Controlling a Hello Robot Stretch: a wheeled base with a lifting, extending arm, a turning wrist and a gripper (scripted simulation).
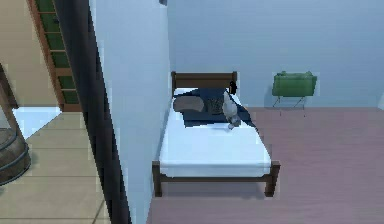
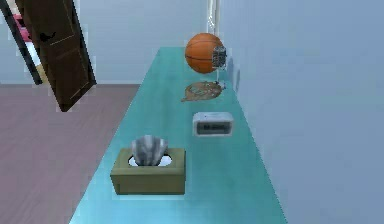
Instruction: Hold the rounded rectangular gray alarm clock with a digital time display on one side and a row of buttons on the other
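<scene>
Gray alarm clock [image 2: 213,125] rests on teal counter [image 2: 165,108].

Long teal countertop [image 2: 240,180].
A rounded gray alarm clock [image 2: 213,125] is seen mid-frame, between an olive tissue box [image 2: 148,172] at lower left and an orange basketball [image 2: 204,52] above.

This is a home, specifically a bedroom. In the forward view a wood-framed bed [image 1: 212,150] with a rumpled dark blanket [image 1: 205,106] stands near centre, with a green chair [image 1: 294,85] at two o'clock. In the arm side view a teal tabletop [image 2: 160,100] bears a tissue box [image 2: 148,171] at seven o'clock, a gray alarm clock [image 2: 213,125] at centre and a basketball [image 2: 204,52] at twelve.
</scene>
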